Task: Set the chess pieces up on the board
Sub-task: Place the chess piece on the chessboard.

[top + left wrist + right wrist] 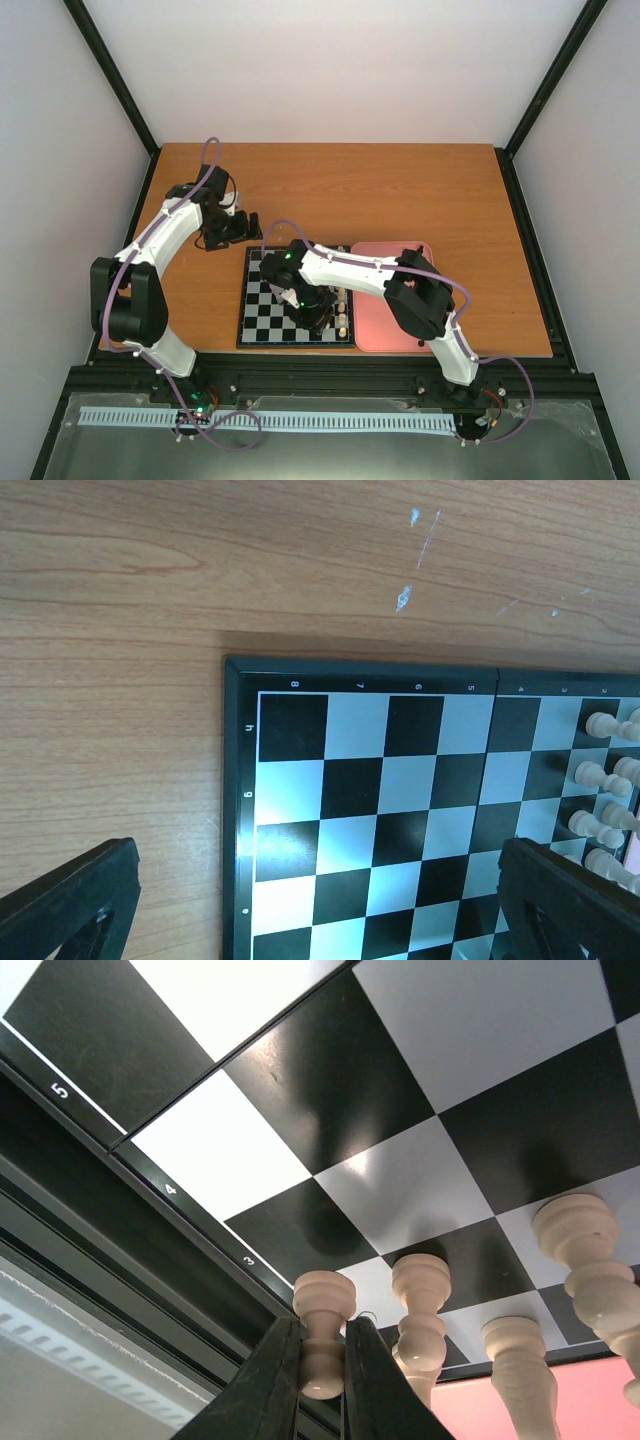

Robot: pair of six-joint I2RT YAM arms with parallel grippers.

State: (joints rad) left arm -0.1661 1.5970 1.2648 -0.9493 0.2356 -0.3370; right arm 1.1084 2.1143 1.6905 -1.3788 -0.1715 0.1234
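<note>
The board [262, 312] lies on the table in front of the arms, most squares bare. Several cream-white chess pieces [342, 308] stand in files along its right edge; they also show in the left wrist view [597, 775]. My right gripper [323, 1360] is shut on a cream-white piece [324, 1312], holding it over the board's near right corner beside the standing white pieces [421, 1310]. My left gripper [235, 228] hangs open and empty over the table just beyond the board's far left corner [240, 680]. Small black pieces are in view at the pink tray's right side.
A pink tray [385, 300] lies against the board's right side; the right arm hides most of it. The black frame rail [320, 365] runs along the table's near edge. Bare wood lies behind and to the left of the board.
</note>
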